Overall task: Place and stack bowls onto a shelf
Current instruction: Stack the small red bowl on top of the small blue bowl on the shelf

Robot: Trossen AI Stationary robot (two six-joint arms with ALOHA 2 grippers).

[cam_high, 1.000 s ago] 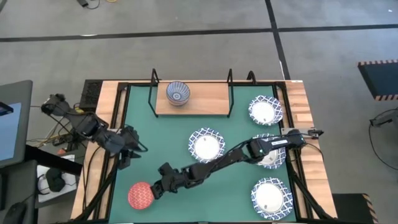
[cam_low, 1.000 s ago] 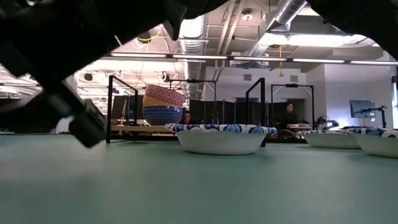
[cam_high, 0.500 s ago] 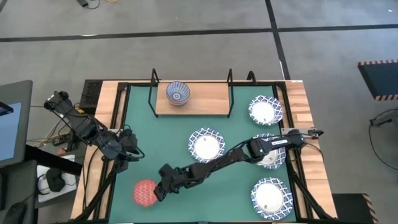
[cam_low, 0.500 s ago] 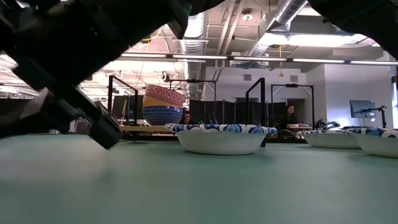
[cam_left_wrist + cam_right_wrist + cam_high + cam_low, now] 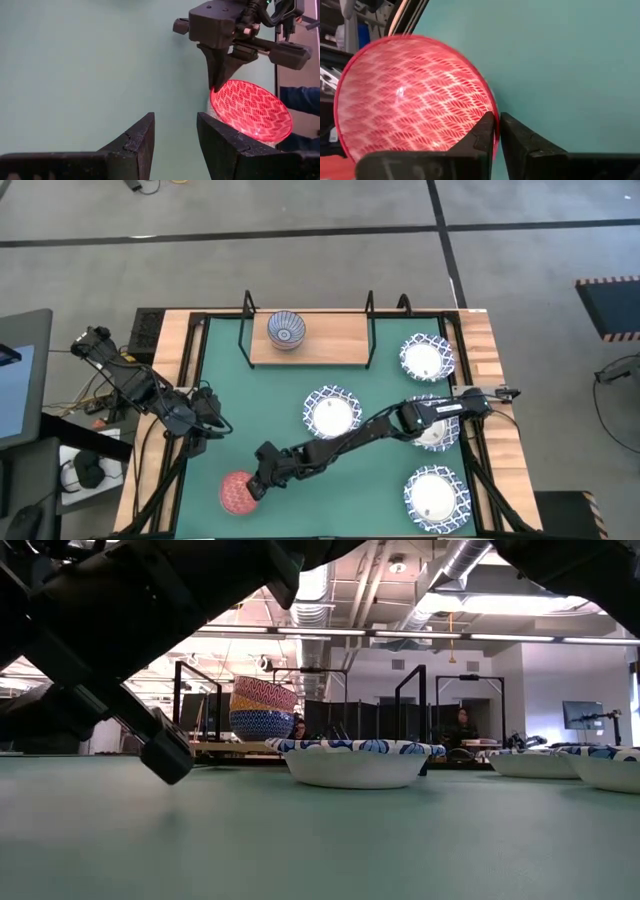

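A red patterned bowl [image 5: 236, 494] [image 5: 410, 95] sits on the green mat near the table's near-left corner, and my right gripper [image 5: 252, 488] [image 5: 496, 127] is closed on the right side of its rim. My left gripper [image 5: 205, 420] [image 5: 175, 135] waits open at the mat's left edge, facing the bowl with nothing between its fingers. The shelf [image 5: 330, 342] stands at the far edge and carries a stack of small bowls [image 5: 286, 330] [image 5: 262, 708]. Several white bowls with blue rims [image 5: 332, 413] rest on the mat. My right gripper pinches the red bowl's rim [image 5: 492, 112] on the side toward the table's right. One finger is inside the bowl and one outside. The fingers [image 5: 216, 82] come down on it slanting from the right. Whether the bowl's base is still on the mat, I cannot tell.
White bowls stand at the mat's right side [image 5: 427, 357] [image 5: 434, 495], one partly under my right arm [image 5: 436, 432]. A black wire frame [image 5: 240, 330] ends the shelf on each side. The mat between the shelf and the red bowl is bare [image 5: 250, 400].
The red bowl has shifted a little toward the table's right, against my right gripper, which has settled lower onto its rim. My left arm has barely moved.
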